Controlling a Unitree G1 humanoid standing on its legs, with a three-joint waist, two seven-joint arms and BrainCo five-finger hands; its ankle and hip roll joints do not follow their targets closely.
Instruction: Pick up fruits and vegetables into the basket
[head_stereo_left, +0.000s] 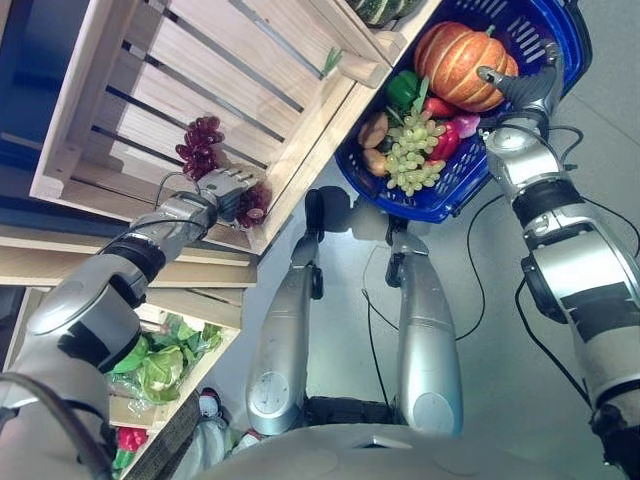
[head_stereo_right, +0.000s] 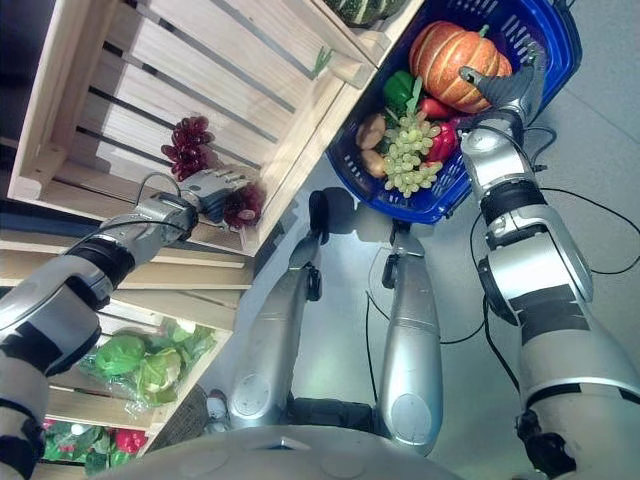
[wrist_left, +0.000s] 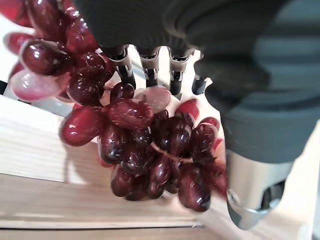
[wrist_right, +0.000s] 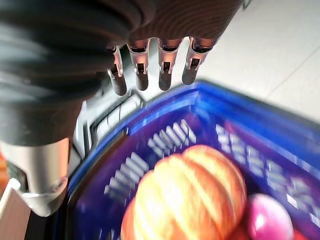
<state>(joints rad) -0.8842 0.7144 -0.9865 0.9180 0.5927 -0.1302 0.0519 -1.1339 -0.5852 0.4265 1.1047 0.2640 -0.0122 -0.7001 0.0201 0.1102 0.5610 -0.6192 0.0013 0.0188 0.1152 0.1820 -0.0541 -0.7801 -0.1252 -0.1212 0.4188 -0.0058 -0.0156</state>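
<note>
- The left hand (head_stereo_left: 228, 190) is at the red grapes (wrist_left: 150, 150) at the wooden crate (head_stereo_left: 200, 70) front edge, fingers spread.
- The right hand (wrist_right: 150, 70), fingers open, hovers over the blue basket (head_stereo_left: 450, 195) beside the crate.

Pale grey floor (head_stereo_left: 520, 330), smooth and evenly lit, with faint tile seams. A slatted crate (head_stereo_left: 190, 90) of light wood stands on stepped wooden shelving (head_stereo_left: 215, 275); dark gaps separate its boards. A lower shelf (head_stereo_right: 70, 405) of the same wood sits beneath, with a dark blue panel (head_stereo_left: 40, 40) behind the crate.
</note>
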